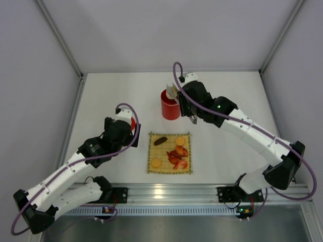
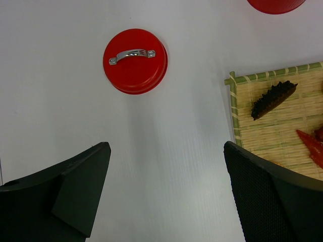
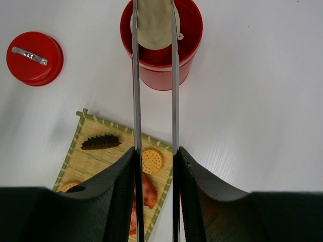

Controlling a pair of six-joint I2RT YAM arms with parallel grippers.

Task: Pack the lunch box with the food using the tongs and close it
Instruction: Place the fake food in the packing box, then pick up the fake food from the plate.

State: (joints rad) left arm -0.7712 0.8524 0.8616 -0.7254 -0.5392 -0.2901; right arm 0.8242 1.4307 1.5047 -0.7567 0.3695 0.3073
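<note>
Lunch box (image 1: 170, 108): red, upright, open.
Lid (image 2: 135, 61): flat, left of lunch box.
Tongs (image 3: 135, 75): pinching white piece (image 3: 154, 25) over lunch box.
Other food (image 1: 176, 154): nearer than lunch box.

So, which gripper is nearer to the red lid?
Left. The left gripper hovers open right beside the lid; the right gripper, holding the tongs, is farther off, beside the lunch box.

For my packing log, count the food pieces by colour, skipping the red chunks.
Orange slices: 2, on the mat
Brown piece: 1, on the mat
White piece: 1, in the tongs
Total: 4
</note>
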